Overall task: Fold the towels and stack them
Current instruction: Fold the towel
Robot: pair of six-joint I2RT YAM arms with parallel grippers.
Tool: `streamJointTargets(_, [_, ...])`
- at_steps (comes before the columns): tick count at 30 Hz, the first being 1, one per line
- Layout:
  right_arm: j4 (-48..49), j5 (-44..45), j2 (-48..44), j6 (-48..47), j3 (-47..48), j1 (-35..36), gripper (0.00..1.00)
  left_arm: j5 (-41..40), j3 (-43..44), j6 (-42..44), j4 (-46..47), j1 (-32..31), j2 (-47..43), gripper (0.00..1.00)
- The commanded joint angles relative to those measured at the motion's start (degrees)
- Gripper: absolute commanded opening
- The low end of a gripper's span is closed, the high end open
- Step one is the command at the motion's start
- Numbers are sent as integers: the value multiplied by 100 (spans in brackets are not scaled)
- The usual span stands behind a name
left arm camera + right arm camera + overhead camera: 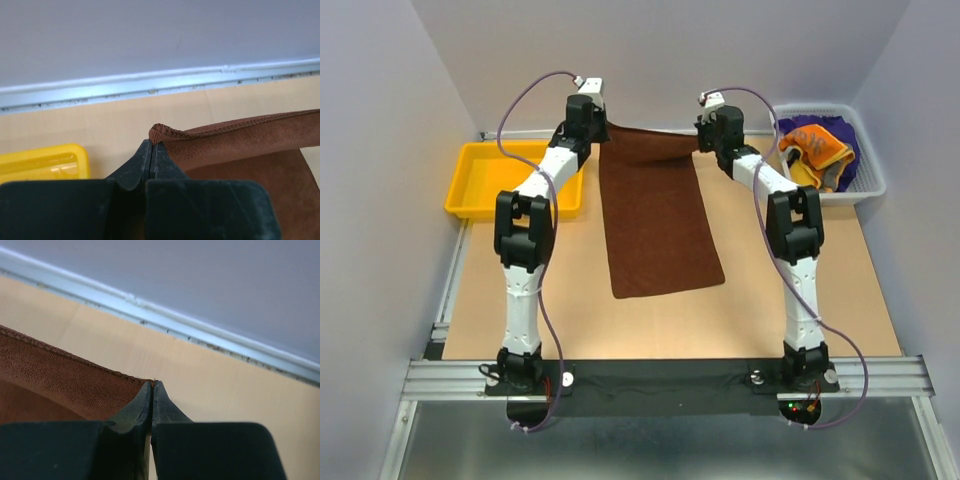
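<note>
Lying flat on the table [800, 320] at its near end, the dark brown towel [660, 220] ran lengthwise away from the arm bases. Its far edge hung lifted, with the left gripper [151, 145] clamped on the far-left corner and the right gripper [152, 385] clamped on the far-right one. Farther back, a yellow tray [470, 210] sat left, while a white basket [868, 185] at right held a purple towel [832, 130] and an orange towel [815, 152].

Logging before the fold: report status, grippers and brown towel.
Left gripper shut on brown towel, far corner. Right gripper shut on the other far corner. Tray and basket sit apart from it.
</note>
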Motion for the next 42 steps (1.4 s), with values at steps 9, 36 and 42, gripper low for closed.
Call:
streamJointTargets(9, [592, -243, -2555, -146, -2513, -97, 1, 644, -2191, -139, 155, 106, -2291, 0])
streamJointTargets(36, [-936, -841, -5922, 1487, -6768, -70, 0, 1260, -7157, -1819, -355, -448, -5588, 0])
streamJointTargets(42, [-1130, -691, -6064, 1857, -7146, -62, 0, 987, -7589, -2021, -355, -466, -5869, 0])
